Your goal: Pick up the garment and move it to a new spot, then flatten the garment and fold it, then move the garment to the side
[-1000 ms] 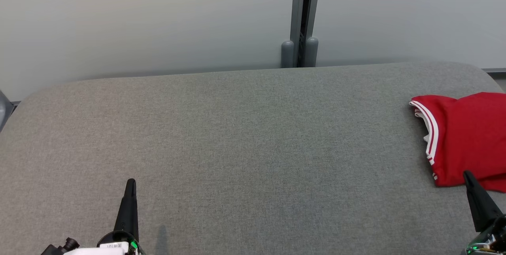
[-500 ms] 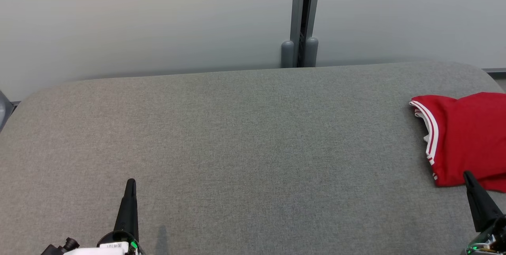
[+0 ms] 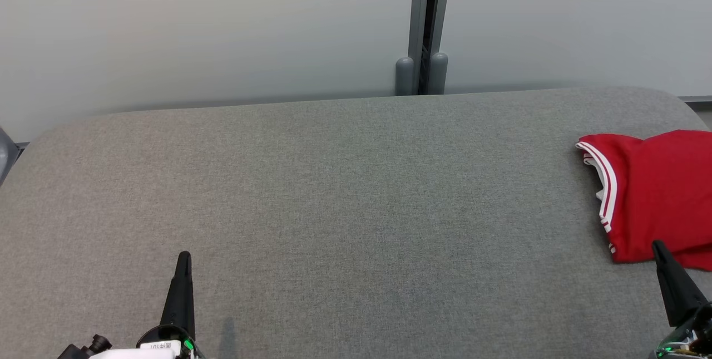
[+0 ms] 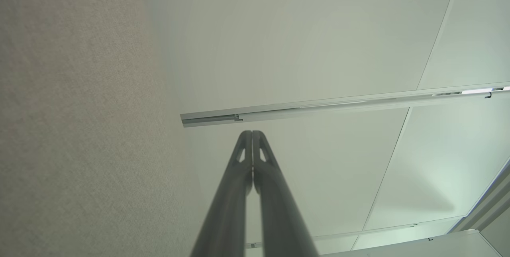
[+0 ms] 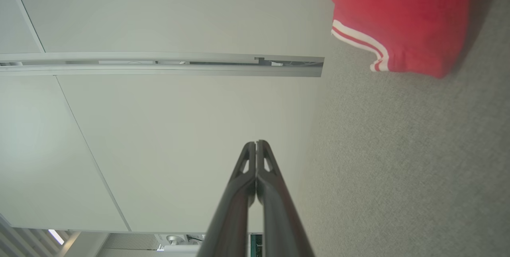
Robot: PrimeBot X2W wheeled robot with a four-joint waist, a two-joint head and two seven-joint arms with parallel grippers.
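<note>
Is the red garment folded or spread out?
Folded, it seems: the red garment lies compact in stacked layers, striped trim doubled at its edge; part is out of frame.

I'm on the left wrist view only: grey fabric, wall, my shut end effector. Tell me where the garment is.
Observer: The red garment lies at the far right of the grey fabric surface, looking folded. The head view's right edge cuts it off.
Operator: Report the right arm.
Observer: The right end effector is shut, tips pressed together, holding nothing.
Operator: Say whether it touches the garment.
Observer: No. In the right wrist view, bare grey fabric separates its tips from the garment's white-striped trim.
</note>
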